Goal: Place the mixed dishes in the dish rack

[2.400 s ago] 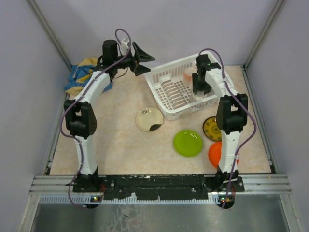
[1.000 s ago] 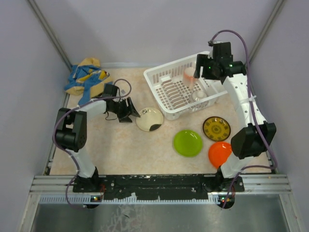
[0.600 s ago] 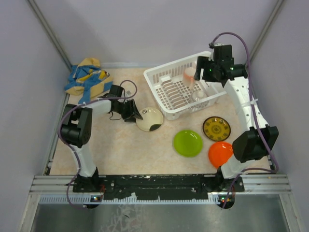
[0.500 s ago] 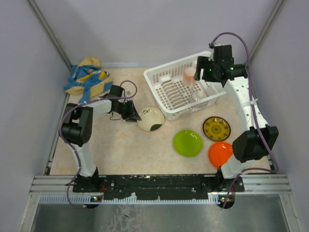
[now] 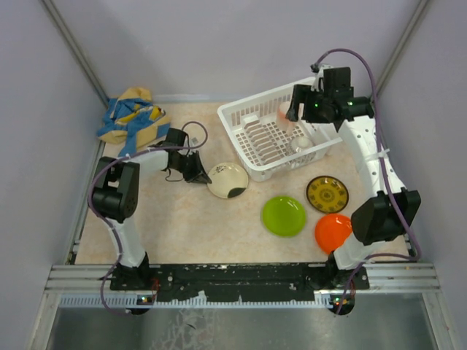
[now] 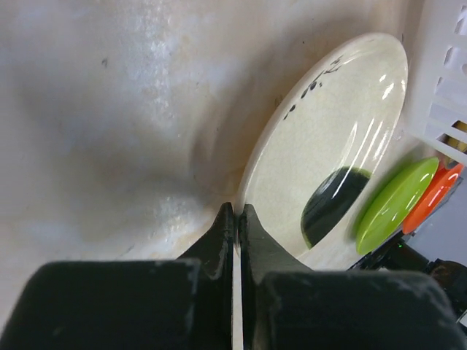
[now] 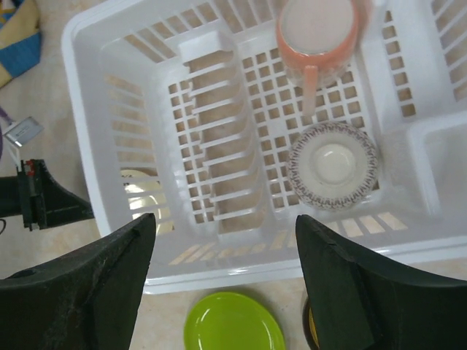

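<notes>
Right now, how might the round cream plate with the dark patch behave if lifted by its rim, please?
The glossy cream plate looks rigid, probably ceramic, so it should not flex. Bright reflections suggest a slick glaze, so a rim pinch may slip. Likely chips if dropped.

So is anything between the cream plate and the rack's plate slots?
Nothing lies between the cream plate and the dish rack, whose wall it must clear. The slot ribs are empty; the pink cup and the bowl sit beside them. The open right gripper hovers above the rack.
</notes>
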